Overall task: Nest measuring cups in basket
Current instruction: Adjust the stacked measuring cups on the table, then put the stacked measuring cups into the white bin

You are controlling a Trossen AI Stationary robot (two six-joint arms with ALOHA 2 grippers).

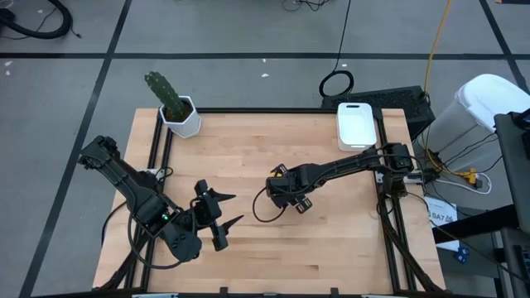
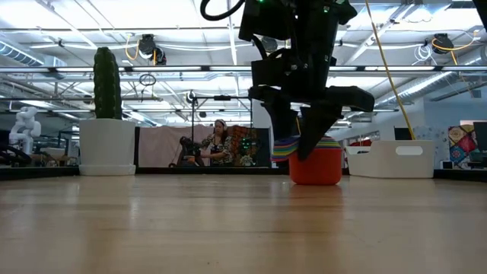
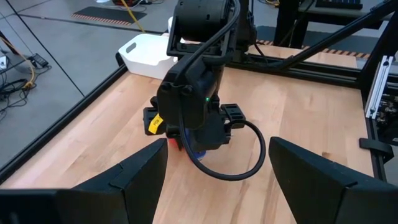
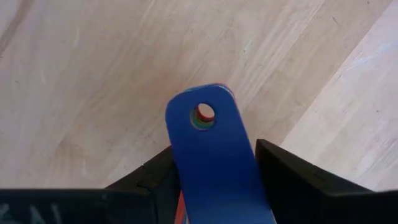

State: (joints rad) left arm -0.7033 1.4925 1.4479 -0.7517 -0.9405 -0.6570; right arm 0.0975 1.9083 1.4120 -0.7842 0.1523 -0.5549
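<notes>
The measuring cups sit nested in one stack (image 2: 316,167) on the table's middle, the red cup outermost and resting on its base, with the coloured handles (image 2: 283,148) fanned to one side. My right gripper (image 1: 286,199) stands over the stack, shut on the handles; the dark blue handle (image 4: 211,143) lies on top. My left gripper (image 1: 225,209) is open and empty near the table's front left, pointing at the stack. The white basket (image 1: 358,124) stands at the far right edge. My right gripper pinches the stacked handles (image 4: 214,180) between its two fingers (image 4: 149,177), one on each long edge of the dark blue handle, back from its holed free end. The fingers come from above, slanting down. In the low view the red cup's base (image 2: 316,181) is on the table.
A white hexagonal pot with a green cactus (image 1: 180,116) stands at the far left corner. The basket also shows in the low view (image 2: 396,160) and the left wrist view (image 3: 146,53). Bare wood lies between stack and basket. A person sits in the room behind.
</notes>
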